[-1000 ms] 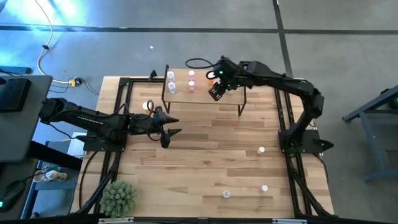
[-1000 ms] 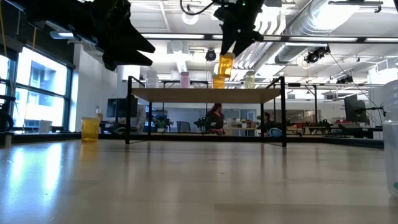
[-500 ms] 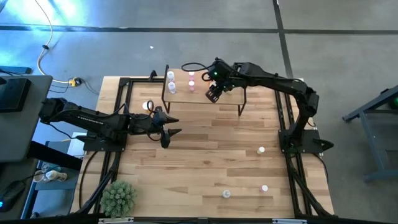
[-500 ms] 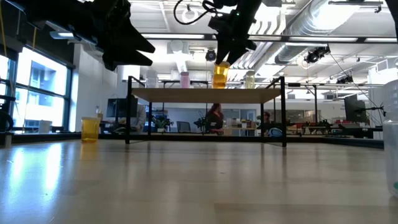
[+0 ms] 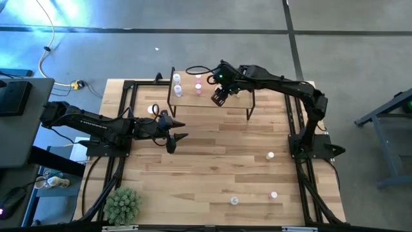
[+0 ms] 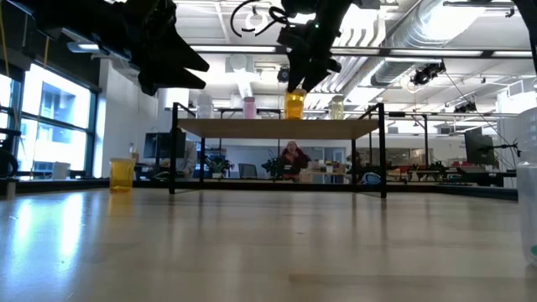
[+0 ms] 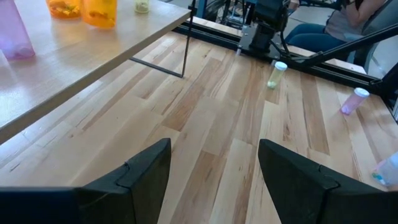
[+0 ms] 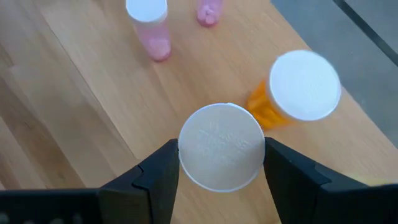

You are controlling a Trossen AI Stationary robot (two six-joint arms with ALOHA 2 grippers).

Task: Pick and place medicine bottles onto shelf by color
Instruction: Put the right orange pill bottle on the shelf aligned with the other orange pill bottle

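Right gripper: over the shelf, pinching an orange bottle by its white cap; bottle base at the board in the low view, contact not discernible.
Second orange bottle: upright on the shelf, just beside the held one.
Pink bottles: two, on the shelf. Whitish bottles: two, toward the shelf's left end.
Left gripper: above the counter, near the shelf's left end, fingers spread, nothing between them.
Loose bottles on the counter: yellowish, pink, whitish-blue; another yellowish one left of the shelf.
Green plant ball: counter's near-left corner.
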